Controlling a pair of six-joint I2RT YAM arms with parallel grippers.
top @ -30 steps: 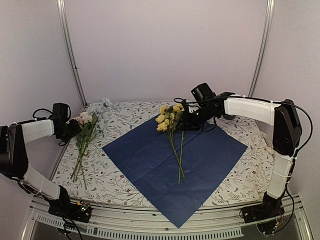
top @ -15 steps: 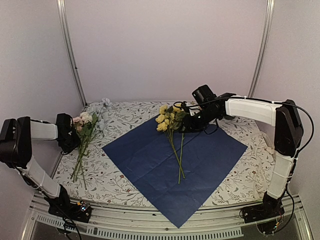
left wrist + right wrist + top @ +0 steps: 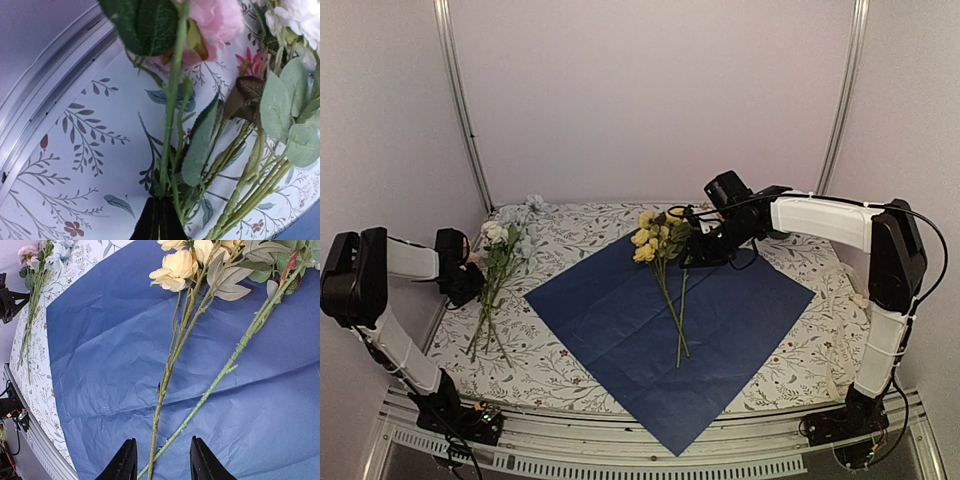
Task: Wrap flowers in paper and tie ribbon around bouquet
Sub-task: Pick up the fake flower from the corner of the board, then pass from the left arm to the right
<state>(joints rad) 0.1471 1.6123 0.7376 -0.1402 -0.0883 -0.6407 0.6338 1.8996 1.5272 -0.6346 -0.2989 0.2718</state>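
Step in hand: gathering flowers onto the paper; wrapping not begun.

Paper (image 3: 600, 310): spread flat at frame centre as a diamond, navy face up, on the printed cloth (image 3: 570, 232).

Yellow bunch (image 3: 655, 240): lies on the paper, blooms toward the upper corner, two long stems running down to mid-sheet.

Left bunch (image 3: 498, 250): pink, white and pale blue blooms, on the cloth at left of frame, just beside the paper's left corner and clear of it.

Left gripper (image 3: 159, 220): fingers clenched tight. A thin green stem under the pink bloom runs straight into the tips, so I judge it pinched there.

Right gripper (image 3: 162, 460): fingers parted and grasping nothing. It hovers over the yellow stems, and one stem passes beneath the gap.

Containers: none seen. The paper is the only carrier, and it bears the yellow bunch alone.

Ribbon: not in any view.

Next move, as I judge it: lift the pink flower and carry it right, then lay it beside the yellow stems with the blooms at the same end. A pinch on one thin stem should leave the rest of the bunch on the cloth.
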